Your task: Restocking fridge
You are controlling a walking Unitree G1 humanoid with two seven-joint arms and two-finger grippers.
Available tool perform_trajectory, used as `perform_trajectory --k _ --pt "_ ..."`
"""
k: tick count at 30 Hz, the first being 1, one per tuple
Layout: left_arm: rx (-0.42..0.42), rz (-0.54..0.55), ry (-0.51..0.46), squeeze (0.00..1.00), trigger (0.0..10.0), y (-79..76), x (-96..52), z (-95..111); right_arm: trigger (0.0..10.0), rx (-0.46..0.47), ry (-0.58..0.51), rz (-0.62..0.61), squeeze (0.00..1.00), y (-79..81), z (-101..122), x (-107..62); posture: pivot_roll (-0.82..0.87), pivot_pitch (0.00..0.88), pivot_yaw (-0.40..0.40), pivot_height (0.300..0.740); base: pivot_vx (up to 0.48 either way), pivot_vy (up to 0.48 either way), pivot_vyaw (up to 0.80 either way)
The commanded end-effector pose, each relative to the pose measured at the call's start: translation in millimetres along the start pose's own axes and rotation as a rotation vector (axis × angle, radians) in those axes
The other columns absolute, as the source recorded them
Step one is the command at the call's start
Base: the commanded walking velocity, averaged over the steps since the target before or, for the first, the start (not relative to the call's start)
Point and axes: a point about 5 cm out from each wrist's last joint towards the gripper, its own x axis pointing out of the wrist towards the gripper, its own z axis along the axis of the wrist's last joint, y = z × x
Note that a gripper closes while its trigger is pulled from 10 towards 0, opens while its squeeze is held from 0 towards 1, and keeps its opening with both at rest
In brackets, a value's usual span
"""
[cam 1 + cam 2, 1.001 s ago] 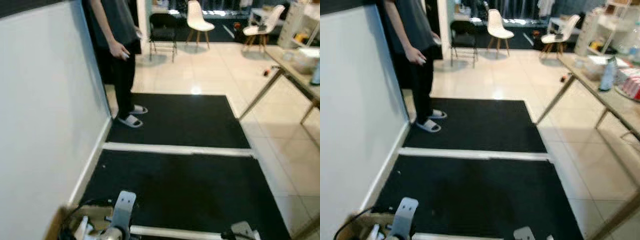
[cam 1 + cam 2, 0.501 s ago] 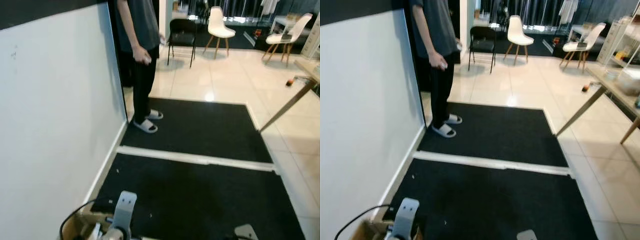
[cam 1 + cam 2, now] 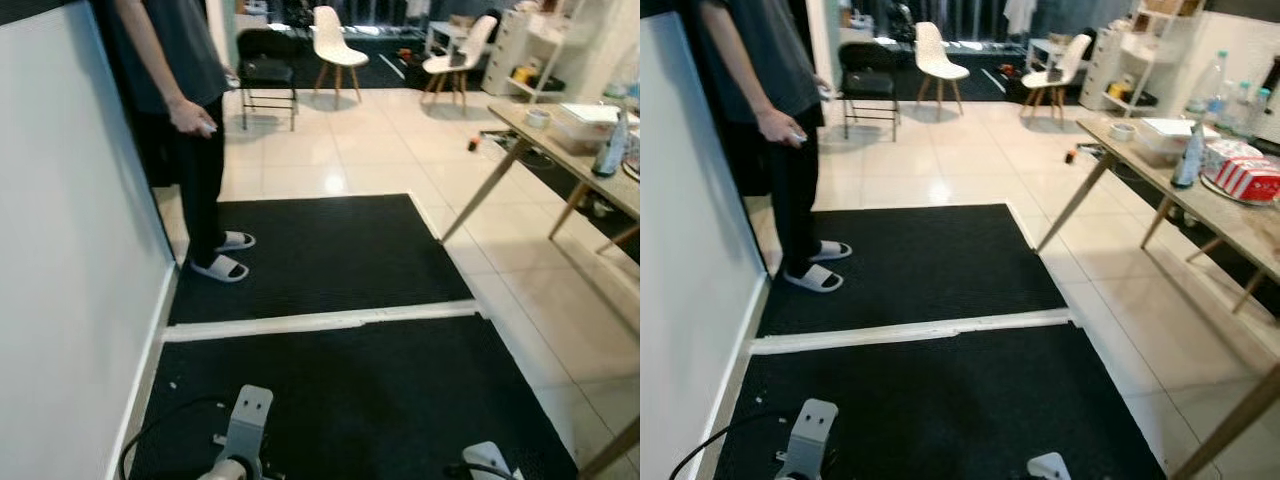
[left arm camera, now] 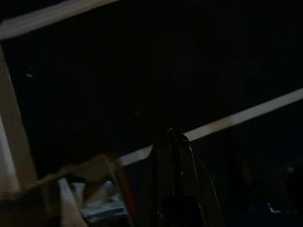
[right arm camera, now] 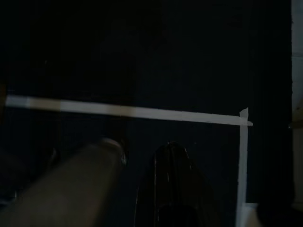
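Two black floor mats (image 3: 340,390) lie ahead, edged with a pale tape strip (image 3: 320,322) that runs across between them. Compared with half a second ago, the whole head view has swung to the robot's right: the white wall panel (image 3: 70,300) now takes less of the left side, and a long light wooden table (image 3: 1200,205) on slanted legs has come further into view on the right. That is a turn of the camera, not a move of the things. On the table stand a dark bottle (image 3: 1186,158), a red and white striped box (image 3: 1248,178) and a white tray (image 3: 1170,130). A person in dark clothes and pale slippers (image 3: 195,130) stands by the wall, well apart from the robot.

No fridge is visible, so the task's target cannot be placed; the turn suggests the robot is orienting itself, perhaps towards the goods on the table. Restocking looks barely begun.

Both arms hang low over the mat. The left gripper (image 4: 173,156) shows its long black fingers pressed together with nothing between them, near a cardboard box (image 4: 85,189) holding dim contents. The right gripper (image 5: 171,163) is closed too, and empty.
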Motion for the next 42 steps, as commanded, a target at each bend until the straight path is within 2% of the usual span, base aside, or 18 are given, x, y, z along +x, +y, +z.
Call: perform_trajectory --k 1,16,21,25,35,37,42 --pt "-0.006 -0.005 0.007 0.0 10.0 -1.7 0.1 -1 10.0 0.02 0.008 -0.022 0.0 -7.1 -4 -1.8 -0.06 0.034 0.009 0.726 0.3 0.0 -0.8" --pt "-0.006 -0.004 0.004 0.0 10.0 -0.6 0.0 -1 10.0 0.031 0.009 -0.018 0.0 -4.6 -9 -3.1 -0.06 0.035 0.008 0.726 0.297 0.0 -0.78" --pt "-0.005 -0.004 0.003 0.0 10.0 0.0 -0.2 -1 10.0 0.014 0.006 -0.012 0.0 -1.0 -9 -2.9 -0.06 0.038 0.008 0.726 0.295 0.0 0.0" --pt "-0.005 -0.003 0.004 0.0 10.0 0.0 -0.2 -1 10.0 0.013 -0.007 -0.004 0.0 5.1 -1 0.1 -0.06 0.038 0.008 0.726 0.294 0.0 0.0" --pt "-0.003 -0.004 0.003 0.0 10.0 0.3 -0.2 -1 10.0 0.014 -0.011 -0.007 0.0 6.9 3 1.5 -0.06 0.037 0.012 0.726 0.294 0.0 0.0" --pt "-0.002 -0.005 0.003 0.0 10.0 0.0 0.0 0 10.0 0.014 -0.012 -0.006 0.0 14.4 5 2.7 -0.06 0.037 0.012 0.726 0.292 0.0 0.0" --pt "-0.001 -0.006 0.003 0.0 10.0 -0.2 0.1 0 10.0 0.016 -0.008 -0.004 0.0 17.8 -1 1.4 -0.06 0.036 0.013 0.726 0.291 0.0 0.0"
